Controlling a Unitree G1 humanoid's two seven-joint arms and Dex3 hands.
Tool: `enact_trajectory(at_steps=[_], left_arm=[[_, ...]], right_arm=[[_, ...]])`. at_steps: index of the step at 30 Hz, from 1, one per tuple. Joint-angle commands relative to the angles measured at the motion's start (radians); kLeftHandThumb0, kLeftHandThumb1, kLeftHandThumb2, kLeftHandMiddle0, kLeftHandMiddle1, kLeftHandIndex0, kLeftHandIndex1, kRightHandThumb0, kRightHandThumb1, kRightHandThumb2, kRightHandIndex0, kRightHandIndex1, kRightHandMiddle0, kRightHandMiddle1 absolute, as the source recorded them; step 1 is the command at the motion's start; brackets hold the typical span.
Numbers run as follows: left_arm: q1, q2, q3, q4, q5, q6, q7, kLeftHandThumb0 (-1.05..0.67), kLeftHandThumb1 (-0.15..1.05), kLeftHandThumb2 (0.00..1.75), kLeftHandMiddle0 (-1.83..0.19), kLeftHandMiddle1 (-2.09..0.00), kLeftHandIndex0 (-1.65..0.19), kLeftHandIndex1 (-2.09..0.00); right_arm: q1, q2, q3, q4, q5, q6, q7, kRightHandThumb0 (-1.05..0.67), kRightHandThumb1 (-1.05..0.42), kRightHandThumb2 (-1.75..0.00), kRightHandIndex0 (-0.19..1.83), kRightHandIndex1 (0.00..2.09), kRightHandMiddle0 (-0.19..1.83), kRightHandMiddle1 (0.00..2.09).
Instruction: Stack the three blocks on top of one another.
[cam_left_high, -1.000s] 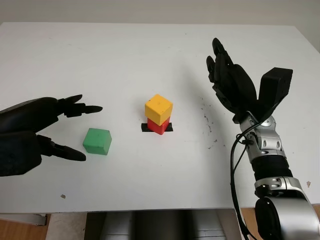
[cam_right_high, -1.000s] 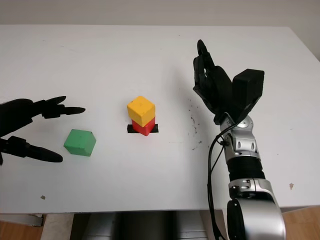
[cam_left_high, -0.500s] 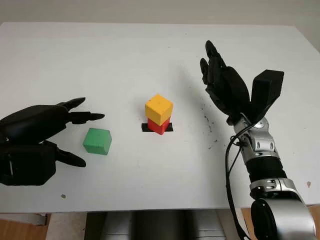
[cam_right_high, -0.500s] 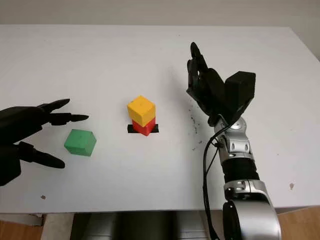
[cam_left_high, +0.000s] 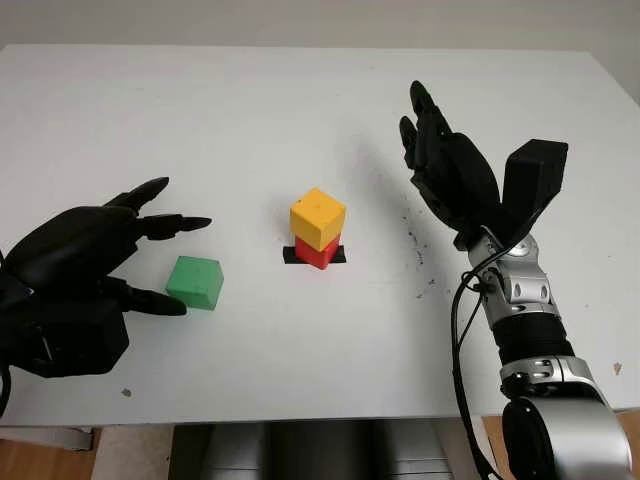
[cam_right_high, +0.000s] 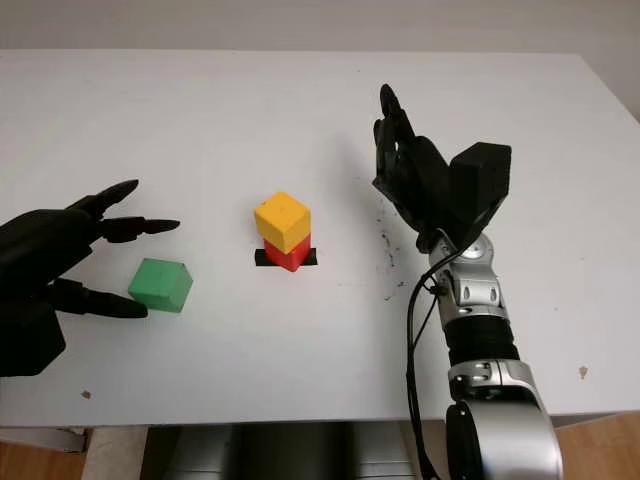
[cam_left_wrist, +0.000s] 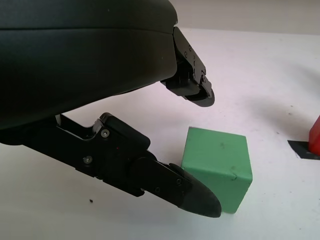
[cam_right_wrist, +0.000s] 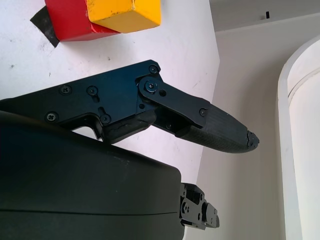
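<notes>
Left hand (cam_left_high: 80, 285) is brought up around the green block (cam_left_high: 195, 282) at the left of the white table (cam_left_high: 200, 120), nothing gripped yet, one finger set beyond it and one on its near side, probably so it can be pinched from both sides. Yellow block (cam_left_high: 318, 218) is already sat, slightly twisted, on the red block (cam_left_high: 317, 252) at a black tape mark (cam_left_high: 291, 256) mid-table. Right hand (cam_left_high: 450, 170) is held open and raised on the right, well apart. Blocks look like matte cubes with softened edges.
</notes>
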Motion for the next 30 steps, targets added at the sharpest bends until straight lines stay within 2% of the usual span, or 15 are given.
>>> enact_trajectory(at_steps=[1,10,14,21,22,23,24,26,30], left_arm=[[-0.010,-0.003,-0.009,-0.022,0.005,0.022,-0.016,-0.71,0.88,0.05,0.05,-0.05,-0.45,-0.13],[-0.014,0.004,-0.021,-0.032,0.002,0.061,-0.066,-0.77,0.86,0.05,0.06,-0.05,-0.43,-0.13],[-0.010,-0.011,-0.017,-0.005,-0.024,0.025,-0.052,-0.77,0.85,0.05,0.05,-0.06,-0.44,-0.14],[-0.005,-0.038,-0.019,0.006,-0.024,0.024,-0.019,-0.72,0.87,0.06,0.01,-0.07,-0.50,-0.20],[-0.005,-0.043,-0.018,0.009,-0.026,0.022,-0.013,-0.71,0.88,0.06,-0.01,-0.06,-0.48,-0.29],[-0.004,-0.054,-0.016,0.016,-0.033,0.012,-0.001,-0.70,0.88,0.05,-0.02,-0.06,-0.42,-0.43],[-0.004,-0.062,-0.015,0.025,-0.039,0.002,0.009,-0.67,0.90,0.06,-0.05,-0.06,-0.35,-0.67],[-0.004,-0.072,-0.014,0.052,-0.051,-0.031,0.025,-0.66,0.93,0.06,-0.08,-0.06,-0.28,-0.90],[-0.001,-0.077,-0.018,0.092,-0.065,-0.085,0.036,-0.64,0.95,0.06,-0.09,-0.06,-0.25,-0.99]], right_arm=[[0.005,-0.015,-0.008,-0.007,-0.001,-0.009,0.001,-0.72,-1.05,-0.85,-0.19,0.00,-0.19,0.00],[0.003,-0.014,-0.016,-0.024,0.001,0.016,-0.035,-0.70,-1.05,-0.83,-0.19,0.00,-0.19,0.00],[0.004,-0.018,-0.015,-0.030,0.000,0.023,-0.038,-0.69,-1.05,-0.81,-0.19,0.00,-0.19,0.00],[0.003,-0.027,-0.014,-0.022,-0.003,0.021,-0.026,-0.68,-1.05,-0.80,-0.19,0.00,-0.19,0.00],[0.003,-0.028,-0.014,-0.022,-0.004,0.021,-0.026,-0.68,-1.05,-0.79,-0.19,0.00,-0.19,0.00],[0.002,-0.027,-0.014,-0.022,-0.003,0.022,-0.027,-0.68,-1.05,-0.79,-0.19,0.00,-0.19,0.00],[0.002,-0.026,-0.015,-0.021,-0.003,0.021,-0.029,-0.68,-1.05,-0.78,-0.19,0.00,-0.19,0.00],[-0.001,-0.026,-0.015,-0.019,-0.002,0.021,-0.029,-0.68,-1.05,-0.77,-0.19,0.00,-0.19,0.00],[-0.008,-0.027,-0.022,-0.014,0.004,0.019,-0.028,-0.68,-1.05,-0.78,-0.19,0.00,-0.19,0.00]])
